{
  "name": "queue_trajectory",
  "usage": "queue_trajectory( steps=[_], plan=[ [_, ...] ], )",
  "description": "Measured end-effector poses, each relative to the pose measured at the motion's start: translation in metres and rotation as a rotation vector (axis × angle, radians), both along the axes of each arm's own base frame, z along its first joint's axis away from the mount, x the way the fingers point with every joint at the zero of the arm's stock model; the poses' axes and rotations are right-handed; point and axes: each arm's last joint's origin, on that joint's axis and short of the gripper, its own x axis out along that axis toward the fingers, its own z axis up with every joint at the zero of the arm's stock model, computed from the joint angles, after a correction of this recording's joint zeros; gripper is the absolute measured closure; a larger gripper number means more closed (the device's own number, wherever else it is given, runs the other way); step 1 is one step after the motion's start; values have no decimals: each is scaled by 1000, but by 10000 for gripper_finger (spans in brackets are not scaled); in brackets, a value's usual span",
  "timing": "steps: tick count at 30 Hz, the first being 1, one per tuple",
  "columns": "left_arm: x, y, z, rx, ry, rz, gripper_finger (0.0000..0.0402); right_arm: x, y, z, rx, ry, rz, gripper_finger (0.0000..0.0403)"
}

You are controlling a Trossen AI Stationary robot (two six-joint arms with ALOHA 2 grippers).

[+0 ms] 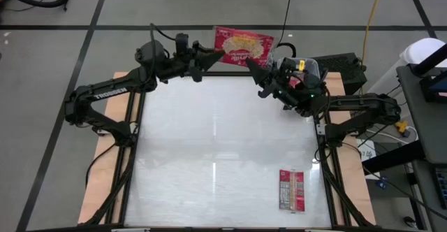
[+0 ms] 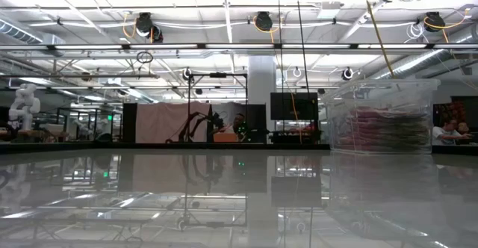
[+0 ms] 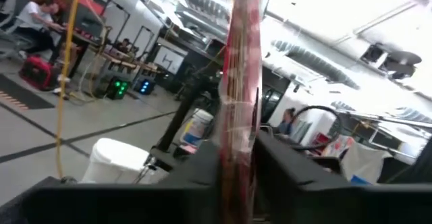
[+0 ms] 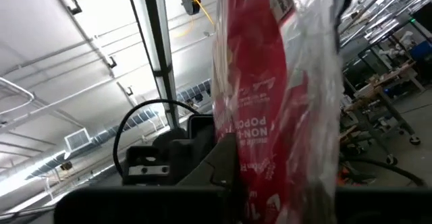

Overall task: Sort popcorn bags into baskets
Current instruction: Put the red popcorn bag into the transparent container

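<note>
- While both arms meet over the far edge of the table (image 1: 223, 148), I see one popcorn bag (image 1: 242, 46) held up between them, its popcorn-picture face toward the overhead camera.
- My left gripper (image 1: 214, 52) reaches the bag's left short edge; my right gripper (image 1: 253, 63) sits at its lower right corner. Its long axis runs from one gripper to the other, roughly along that far table edge.
- In the left wrist view the bag (image 3: 239, 102) stands edge-on between my left fingers (image 3: 202, 166), which sit close on either side of it. I cannot tell whether they are truly pinching it or only bracketing it.
- My right gripper is pressed together on the bag; the right wrist view shows the red packet (image 4: 263, 109) rising straight out of the fingers (image 4: 216, 160).
- A second popcorn bag (image 1: 292, 189) lies flat on the table, well away from the held one, toward the near right corner, grey-white panel up, long axis running near to far. My right arm is the nearer one to it.
- From table height I see the clear basket (image 2: 382, 117) on the right of that view, with red packets inside; the overhead view shows it just right of the held bag, partly under my right arm.
- My guess is that this is a hand-over, so whichever arm keeps the bag must carry it to that basket.
</note>
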Motion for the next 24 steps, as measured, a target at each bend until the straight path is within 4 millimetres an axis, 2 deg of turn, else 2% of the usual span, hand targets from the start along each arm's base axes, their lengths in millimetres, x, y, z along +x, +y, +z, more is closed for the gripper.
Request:
queue_trajectory(
  steps=[2,4,10,15,19,24],
  plan=[
    [-3,6,0,1,5,8,367,0,0,0,-1,3,-4,382],
    [-6,11,1,6,7,-3,383,0,0,0,1,6,-4,373],
    [-22,32,3,-10,29,5,370,-9,0,0,108,66,15,319],
    [-46,49,2,-33,119,-56,387,-34,3,3,209,191,24,275],
    [-64,56,-8,-84,266,-125,376,-53,7,5,269,265,38,265],
    [-81,51,-22,-89,446,-214,387,-75,13,3,412,551,50,264]
  ],
)
